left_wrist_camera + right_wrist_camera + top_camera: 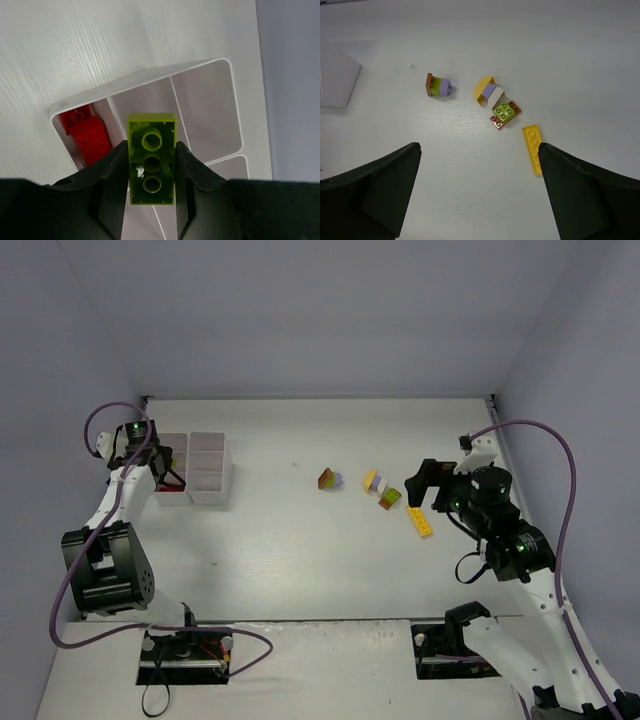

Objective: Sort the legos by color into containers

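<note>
Your left gripper (152, 172) pinches a lime green brick (151, 150) over the white tray (200, 67) by the worktop's (300, 560) left edge (red bricks (89, 136) lie in the corner compartment just beside it). Your right gripper (479, 150) hangs spread wide over the worktop's right half; ahead of it lie the long yellow brick (533, 148), a lime-on-brown pair (505, 113), a yellow-and-lilac stack (488, 91) and a brown-green-lilac stack (438, 85), all well apart from the tray.

The white plastic six-compartment tray (222, 485) sits at the left of the bench (300, 560). Red plastic bricks (90, 137) lie in its corner compartment. The left end effector (150, 146) holds a lime green plastic brick (151, 167) above the tray. The long yellow plastic plate (533, 148) lies right of the mixed plastic brick cluster (502, 111), well apart from the tray.
</note>
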Available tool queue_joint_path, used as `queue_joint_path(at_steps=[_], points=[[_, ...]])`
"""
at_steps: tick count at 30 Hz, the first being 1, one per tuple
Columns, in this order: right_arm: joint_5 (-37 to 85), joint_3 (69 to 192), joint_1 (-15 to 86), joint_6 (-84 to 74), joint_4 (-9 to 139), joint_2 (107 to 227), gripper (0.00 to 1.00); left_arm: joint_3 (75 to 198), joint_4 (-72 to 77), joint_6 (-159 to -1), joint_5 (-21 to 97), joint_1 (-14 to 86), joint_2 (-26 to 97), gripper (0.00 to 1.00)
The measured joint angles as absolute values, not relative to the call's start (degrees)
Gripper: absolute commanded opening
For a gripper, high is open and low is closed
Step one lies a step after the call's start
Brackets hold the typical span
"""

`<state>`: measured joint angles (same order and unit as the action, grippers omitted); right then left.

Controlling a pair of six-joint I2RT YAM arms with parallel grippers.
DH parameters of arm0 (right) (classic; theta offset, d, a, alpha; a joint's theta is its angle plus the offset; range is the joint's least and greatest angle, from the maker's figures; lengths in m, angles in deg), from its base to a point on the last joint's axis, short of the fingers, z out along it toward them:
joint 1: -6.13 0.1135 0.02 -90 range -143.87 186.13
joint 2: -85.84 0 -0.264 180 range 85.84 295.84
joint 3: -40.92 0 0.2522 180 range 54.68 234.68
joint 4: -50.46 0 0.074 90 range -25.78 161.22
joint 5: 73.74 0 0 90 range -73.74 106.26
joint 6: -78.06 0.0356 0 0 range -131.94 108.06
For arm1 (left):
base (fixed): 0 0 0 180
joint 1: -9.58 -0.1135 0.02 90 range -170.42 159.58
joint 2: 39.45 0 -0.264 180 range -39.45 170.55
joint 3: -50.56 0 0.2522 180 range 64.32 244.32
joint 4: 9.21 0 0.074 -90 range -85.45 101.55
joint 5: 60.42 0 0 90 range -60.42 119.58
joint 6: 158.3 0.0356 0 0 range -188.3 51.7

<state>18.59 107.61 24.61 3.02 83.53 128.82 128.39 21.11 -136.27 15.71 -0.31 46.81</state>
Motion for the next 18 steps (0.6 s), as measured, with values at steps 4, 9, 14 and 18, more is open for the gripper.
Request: queue_joint_path(at_steps=[4,9,14,18], points=[[18.54,107.61,24.61,3.00,83.56,128.82,1.00,129.09,21.02,-136.94,16.60,-0.42,49.17,0.26],[18.50,107.61,24.61,2.98,83.53,128.82,1.00,130.97,20.98,-137.95,17.78,-0.42,51.68,0.41],[18.34,107.61,24.61,2.96,83.53,128.84,1.00,131.10,20.78,-138.95,18.29,-0.42,51.99,0.50],[18.04,107.61,24.61,2.91,83.56,128.91,1.00,131.10,20.85,-139.26,18.51,-0.42,51.99,0.51]])
